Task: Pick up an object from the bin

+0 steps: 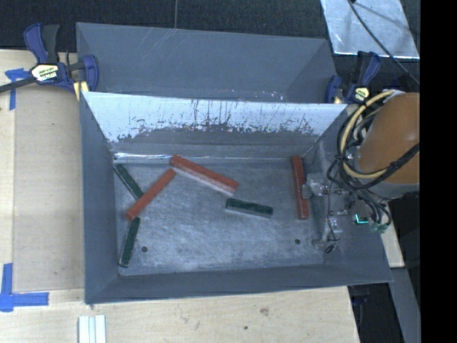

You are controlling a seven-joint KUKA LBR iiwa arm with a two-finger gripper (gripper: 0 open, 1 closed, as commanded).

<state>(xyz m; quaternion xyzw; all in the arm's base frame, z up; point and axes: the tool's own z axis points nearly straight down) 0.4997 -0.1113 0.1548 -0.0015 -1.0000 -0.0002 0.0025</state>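
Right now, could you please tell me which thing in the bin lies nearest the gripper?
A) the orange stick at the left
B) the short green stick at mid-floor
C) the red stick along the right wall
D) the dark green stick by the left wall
C: the red stick lies close beside the gripper, nearer than anything else.

Pale glare streaks the bin point(214, 116) wall (soft shadows, dim surroundings).
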